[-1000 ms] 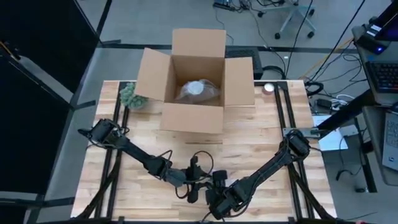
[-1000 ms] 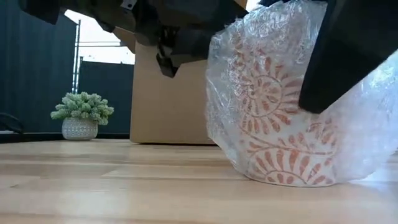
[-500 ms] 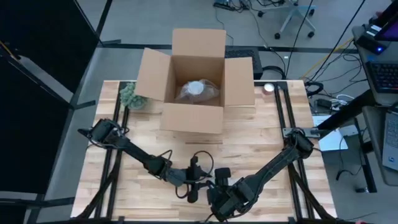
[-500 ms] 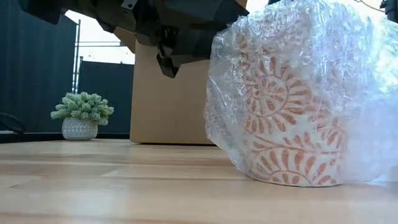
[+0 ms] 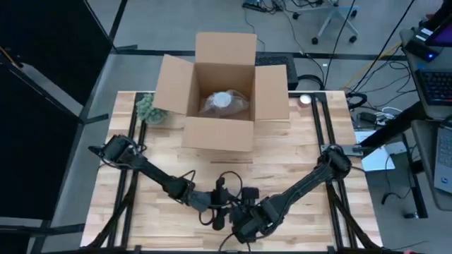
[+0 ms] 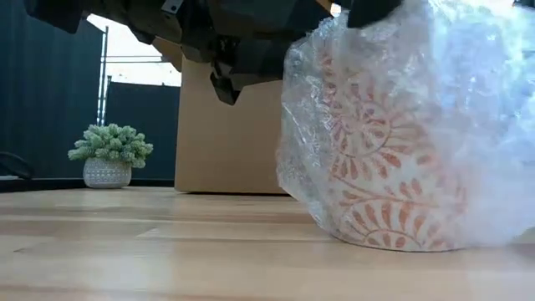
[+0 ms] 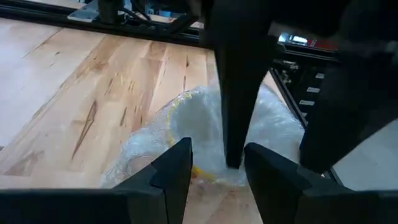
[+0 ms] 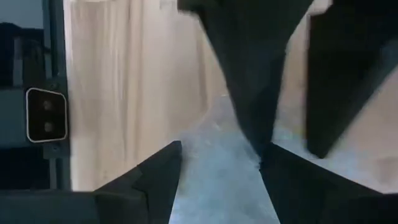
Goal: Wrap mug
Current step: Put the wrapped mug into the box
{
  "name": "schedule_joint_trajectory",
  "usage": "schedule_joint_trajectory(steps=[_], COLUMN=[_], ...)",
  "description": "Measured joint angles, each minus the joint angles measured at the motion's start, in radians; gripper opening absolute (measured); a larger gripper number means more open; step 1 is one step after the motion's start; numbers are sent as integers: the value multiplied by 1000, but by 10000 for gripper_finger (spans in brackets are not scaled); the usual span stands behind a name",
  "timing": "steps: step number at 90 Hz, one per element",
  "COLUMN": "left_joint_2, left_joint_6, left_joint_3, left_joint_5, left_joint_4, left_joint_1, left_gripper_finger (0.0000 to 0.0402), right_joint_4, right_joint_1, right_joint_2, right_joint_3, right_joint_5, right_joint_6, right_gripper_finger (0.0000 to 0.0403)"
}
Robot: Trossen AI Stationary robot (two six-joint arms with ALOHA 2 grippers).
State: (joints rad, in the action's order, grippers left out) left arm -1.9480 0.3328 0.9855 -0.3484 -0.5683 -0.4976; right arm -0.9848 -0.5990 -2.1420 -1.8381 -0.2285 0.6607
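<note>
A white mug with an orange swirl pattern [image 6: 376, 167] stands upright on the wood table near its front edge, covered in clear bubble wrap [image 6: 468, 100]. Both arms meet above it. My left gripper [image 7: 217, 152] is open, slanting down, its fingertips just over the wrap [image 7: 155, 137]. My right gripper [image 8: 221, 155] is open too and comes at the mug from the other side. In the high view the two grippers [image 5: 236, 215] crowd together and hide the mug. My right gripper has one finger [image 7: 233, 112] pointing down from above, its tip in the bubble wrap over the mug's mouth [image 7: 211, 171]. The other finger stands outside, toward the table's front edge. The mug rests on the table. My left gripper: I cannot tell whether its fingertips touch the wrap.
An open cardboard box [image 5: 222, 130] stands at the table's far middle with a wrapped item inside [image 5: 226, 102]. A small potted plant [image 6: 109, 155] sits at the far left. Bare wood lies between the box and the grippers.
My right gripper has left the mug's side, which it covered in the low view, and has gone up and a little toward the table's left, over the mug's top. The bubble wrap has shifted and bulged out on that side. The mug has stayed on the table.
</note>
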Motion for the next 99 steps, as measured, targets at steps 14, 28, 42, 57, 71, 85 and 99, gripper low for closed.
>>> schedule_joint_trajectory(steps=[14,28,42,57,71,85,99], left_joint_2=[0,0,0,10,50,110,162], left_joint_6=[1,2,2,1,-2,7,54], left_joint_3=[0,0,0,0,-4,-6,-5], left_joint_5=[1,3,4,3,7,13,12], left_joint_4=[-3,-4,-5,-5,37,147,270], left_joint_1=[0,0,0,-2,-10,-22,-44], left_gripper_finger=[138,138,138,138,138,138,138], right_joint_4=[49,107,199,247,248,245,244], right_joint_1=[-1,2,4,4,9,12,11], right_joint_2=[-9,-7,-5,-3,-3,-3,-3], right_joint_3=[38,97,176,214,216,218,218], right_joint_5=[13,12,14,12,21,65,77], right_joint_6=[37,59,73,63,51,42,23], right_gripper_finger=[199,199,199,199,187,129,49])
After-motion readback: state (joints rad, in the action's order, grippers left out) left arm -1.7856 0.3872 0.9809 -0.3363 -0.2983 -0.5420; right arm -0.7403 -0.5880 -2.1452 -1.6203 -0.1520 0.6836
